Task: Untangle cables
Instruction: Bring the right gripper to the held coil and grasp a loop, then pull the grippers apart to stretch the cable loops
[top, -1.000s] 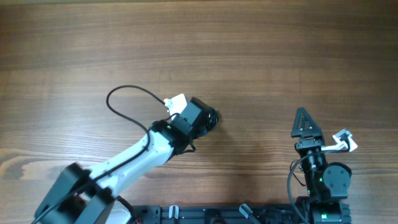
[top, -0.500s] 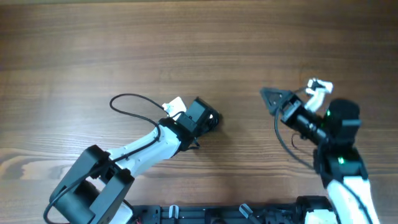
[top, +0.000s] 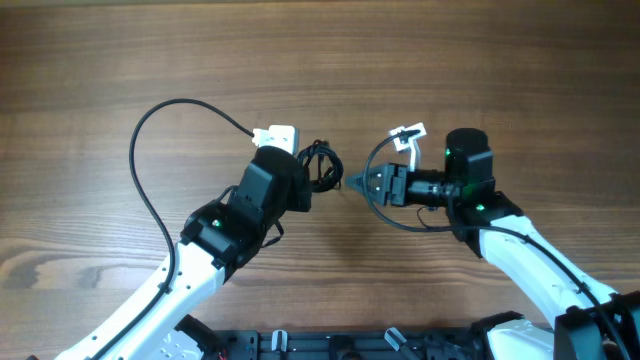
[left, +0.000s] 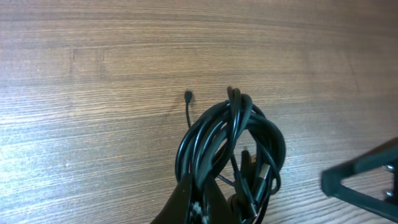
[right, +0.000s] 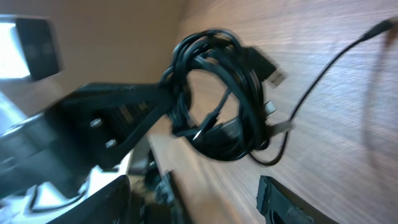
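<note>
The cables (top: 322, 165) are a small black knotted bundle of thin loops with tiny plug ends, near the table's middle. My left gripper (top: 314, 181) is shut on the bundle's lower left strands. The left wrist view shows its fingertips (left: 202, 194) pinching those strands, with the cables (left: 231, 142) looping out above them. My right gripper (top: 352, 184) points left, its tip just right of the bundle. In the right wrist view it (right: 196, 202) stands open, with nothing between its fingers, and the cables (right: 217, 106) hang a little ahead of it.
A thick black arm cord (top: 140, 150) arcs out to the left of the left arm. Another cord (top: 385, 215) loops by the right wrist. White tags (top: 277, 134) (top: 407, 132) sit on both wrists. A black rail (top: 380, 345) runs along the near table edge.
My left gripper has shut on the bundle and moved clearly up. The right arm has swung from the right side leftward to the bundle, its jaws narrowing somewhat.
</note>
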